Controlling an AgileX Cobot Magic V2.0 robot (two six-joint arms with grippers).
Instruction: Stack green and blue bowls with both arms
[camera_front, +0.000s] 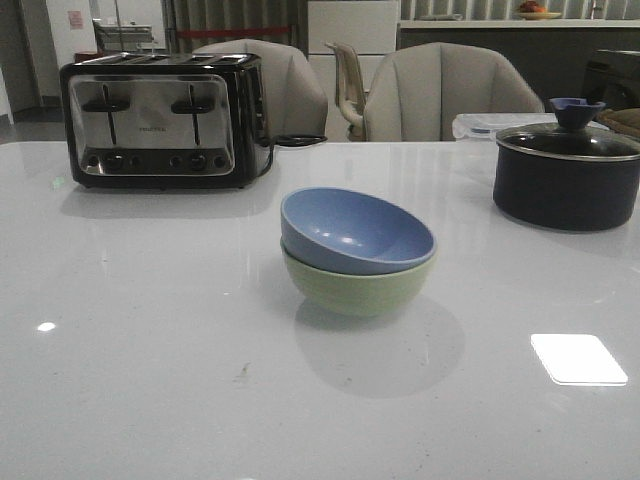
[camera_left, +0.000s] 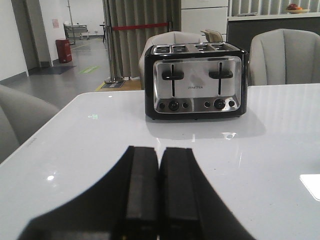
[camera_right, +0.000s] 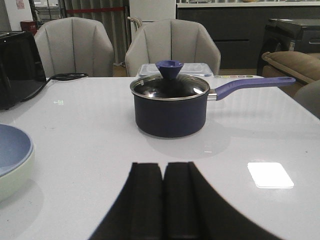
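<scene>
Nested at the middle of the glossy white tabletop (camera_front: 150, 380): dusty blue matte bowl (camera_front: 355, 230) tilted inside the pale sage green bowl (camera_front: 360, 288), so stacking looks done. Left gripper (camera_left: 159, 187) and right gripper (camera_right: 163, 200) closed on nothing, raised well over bare tabletop, apparently clear of the stack. Absent from the front view, both; chrome four-slot toaster (camera_left: 195, 82) faced by the left wrist, dark blue lidded saucepan (camera_right: 170, 107) and the bowls' edge by the right.

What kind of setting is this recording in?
Probably a staged kitchen or dining corner in a lab or showroom: a toaster and lidded saucepan on a white table, padded chairs behind.
</scene>
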